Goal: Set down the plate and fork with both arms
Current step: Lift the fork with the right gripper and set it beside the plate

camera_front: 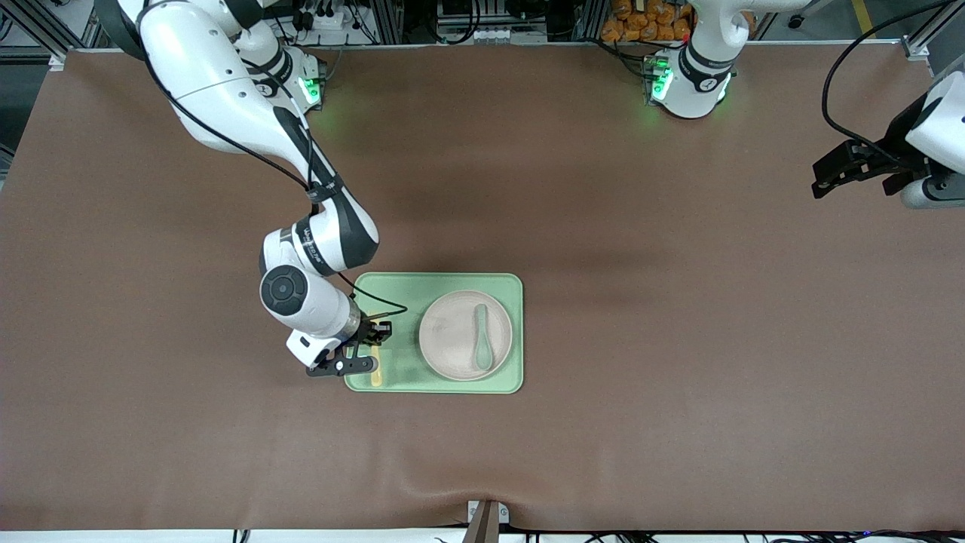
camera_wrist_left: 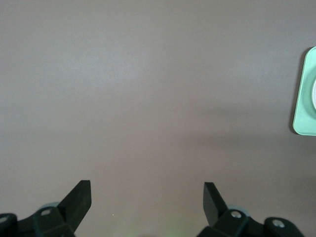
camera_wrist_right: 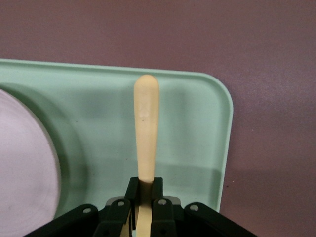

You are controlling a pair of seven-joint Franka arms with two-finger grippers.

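The pale beige-pink plate point(camera_front: 451, 335) lies on the light-green tray point(camera_front: 437, 282), toward the left arm's end of it. A grey-green spoon point(camera_front: 482, 339) lies in the plate. My right gripper point(camera_front: 368, 348) is over the tray's end toward the right arm and is shut on the pastel-yellow fork point(camera_front: 375, 375). In the right wrist view the fork's handle point(camera_wrist_right: 146, 123) sticks out from between the gripper's point(camera_wrist_right: 144, 190) closed fingers, low over the tray point(camera_wrist_right: 197, 123), beside the plate point(camera_wrist_right: 19, 168). I cannot tell whether the fork touches the tray. My left gripper point(camera_front: 825, 179) waits open and empty over bare table at the left arm's end.
The brown table mat point(camera_front: 678, 339) spreads all round the tray. The left wrist view shows the open left gripper point(camera_wrist_left: 147, 190) over bare mat, with one end of the tray at the frame's edge.
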